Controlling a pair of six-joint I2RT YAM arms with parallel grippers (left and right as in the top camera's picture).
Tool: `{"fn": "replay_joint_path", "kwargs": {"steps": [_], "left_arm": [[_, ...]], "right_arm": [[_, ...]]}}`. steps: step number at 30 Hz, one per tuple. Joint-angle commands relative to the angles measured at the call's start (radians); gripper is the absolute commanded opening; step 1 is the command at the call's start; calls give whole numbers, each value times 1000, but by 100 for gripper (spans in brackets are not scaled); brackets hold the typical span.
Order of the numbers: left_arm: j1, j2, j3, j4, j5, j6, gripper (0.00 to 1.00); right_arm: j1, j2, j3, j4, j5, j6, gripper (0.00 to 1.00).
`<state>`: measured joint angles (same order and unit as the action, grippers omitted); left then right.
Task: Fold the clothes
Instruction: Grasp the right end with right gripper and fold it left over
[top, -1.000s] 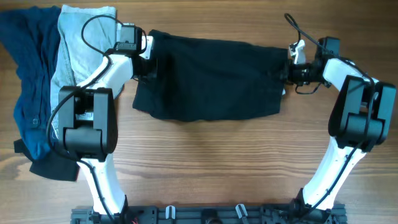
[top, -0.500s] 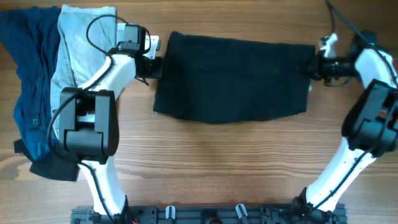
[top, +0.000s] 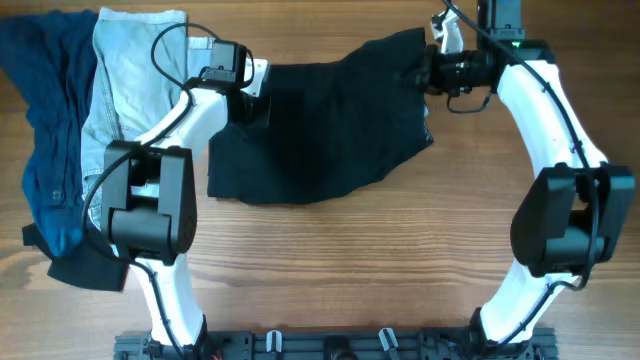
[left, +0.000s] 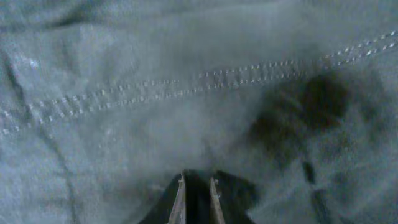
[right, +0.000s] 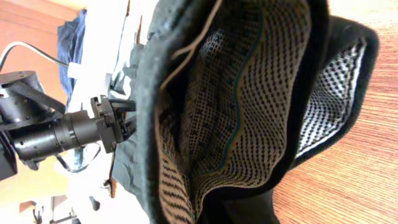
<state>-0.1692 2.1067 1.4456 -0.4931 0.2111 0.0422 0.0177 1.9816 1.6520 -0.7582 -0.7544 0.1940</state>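
The black shorts (top: 310, 130) lie across the middle of the table, with the right end lifted and drawn up and left. My left gripper (top: 248, 98) is shut on the shorts' left edge; in the left wrist view its narrow jaws (left: 198, 196) pinch stitched fabric (left: 186, 93). My right gripper (top: 428, 68) holds the shorts' right end above the table. In the right wrist view the mesh lining and waistband (right: 249, 81) fill the middle of the frame and hide the fingers. The pale blue jeans (top: 130, 70) and the navy garment (top: 40, 130) lie at the far left.
A small dark cloth (top: 85, 268) lies at the left front beside the left arm's base. My left arm also shows in the right wrist view (right: 68, 134). Bare wooden table (top: 350, 260) lies in front of the shorts.
My right gripper has swung left and toward the back with the shorts' right end, so the shorts went from stretched flat to slack and bunched. My left gripper shifted slightly.
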Motion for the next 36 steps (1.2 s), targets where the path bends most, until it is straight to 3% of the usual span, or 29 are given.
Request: {"fn": "replay_joint_path", "kwargs": {"steps": [1, 3, 5, 8, 15, 27, 30, 36], "left_arm": [[10, -84, -5, -43, 10, 3, 29], [18, -121, -5, -60, 18, 3, 39], [51, -132, -5, -64, 86, 12, 40], [145, -130, -5, -48, 330, 69, 40], [208, -90, -5, -53, 681, 244, 40], [169, 67, -5, -61, 753, 321, 29], [132, 81, -6, -63, 655, 325, 4], [95, 117, -6, -60, 531, 317, 4]], "right_arm": [[-70, -45, 18, -30, -8, -21, 4], [-128, -45, 20, -69, -8, -68, 4], [-218, -47, 20, -132, -8, -149, 4], [-309, -48, 20, -204, -4, -224, 5], [-327, -48, 20, -258, 48, -281, 4], [-291, -48, 20, -271, 48, -269, 4], [-282, -48, 20, -272, 48, -262, 4], [-272, -48, 20, -274, 48, -245, 4]]}}
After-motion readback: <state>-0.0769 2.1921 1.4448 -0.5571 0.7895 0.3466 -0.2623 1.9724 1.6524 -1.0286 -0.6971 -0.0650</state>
